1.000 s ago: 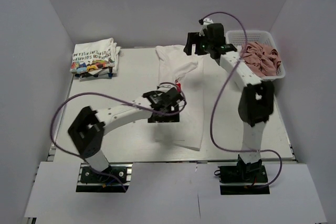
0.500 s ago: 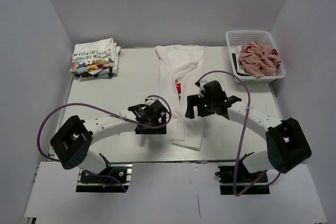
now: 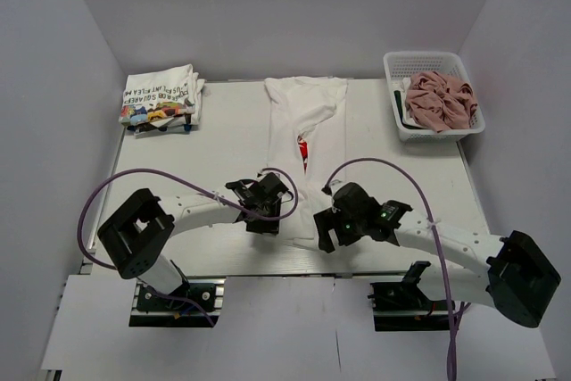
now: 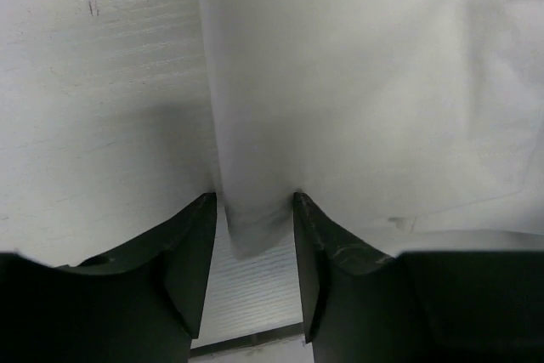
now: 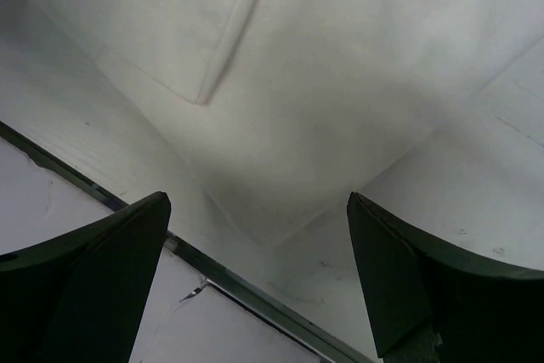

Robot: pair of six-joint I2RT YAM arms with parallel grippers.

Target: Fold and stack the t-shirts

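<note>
A long white t-shirt [image 3: 312, 122] with a red logo print [image 3: 303, 151] lies lengthwise down the middle of the table. My left gripper [image 3: 269, 217] sits at its near left corner. In the left wrist view a ridge of the white t-shirt's hem [image 4: 255, 218] fills the gap between the half-closed jaws of the left gripper [image 4: 253, 199]. My right gripper [image 3: 326, 231] hovers open over the near right corner of the white t-shirt [image 5: 340, 82], and nothing lies between the jaws of the right gripper [image 5: 259, 201]. A stack of folded t-shirts [image 3: 161, 98] rests at the back left. A dusty pink t-shirt [image 3: 439, 100] is crumpled in the basket.
The white mesh basket [image 3: 424, 62] stands at the back right corner. The table's metal front edge [image 5: 255, 299] runs just below the right gripper. Purple cables loop above both arms.
The right arm swung from the shirt's far end down to the shirt's near right corner. The left gripper slid toward the near hem, and its jaws narrowed onto the cloth.
</note>
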